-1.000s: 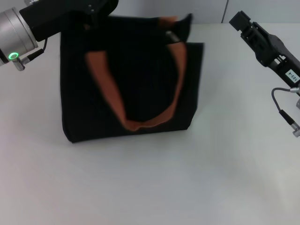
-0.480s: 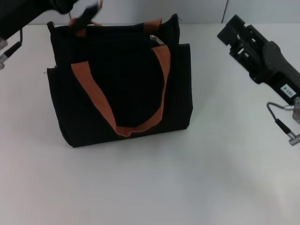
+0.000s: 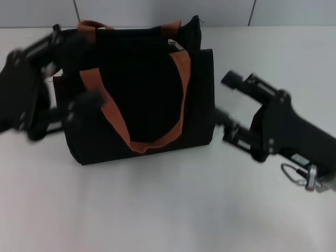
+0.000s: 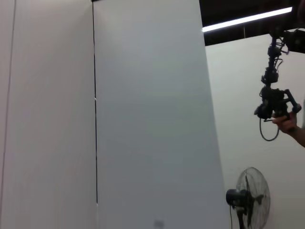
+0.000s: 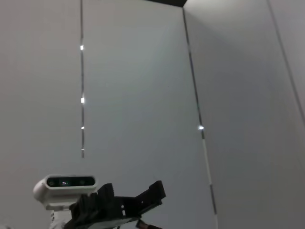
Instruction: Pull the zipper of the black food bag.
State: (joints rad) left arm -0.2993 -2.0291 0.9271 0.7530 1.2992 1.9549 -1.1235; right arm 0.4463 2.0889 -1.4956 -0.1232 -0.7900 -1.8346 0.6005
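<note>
Both arms low and level — left gripper (image 3: 71, 73) and right gripper (image 3: 224, 100) with jaws spread.

black food bag (image 3: 147, 89), rust-orange straps (image 3: 181, 89), seemingly silver zipper (image 3: 175, 44)

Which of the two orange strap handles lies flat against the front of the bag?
The long looping orange handle hangs down the front of the black food bag. The other handle only peeks above the back top edge.

One black food bag (image 3: 142, 94), two orange handles (image 3: 157, 100), one zipper (image 3: 175, 44), two hands: left hand (image 3: 68, 79), right hand (image 3: 227, 102).
</note>
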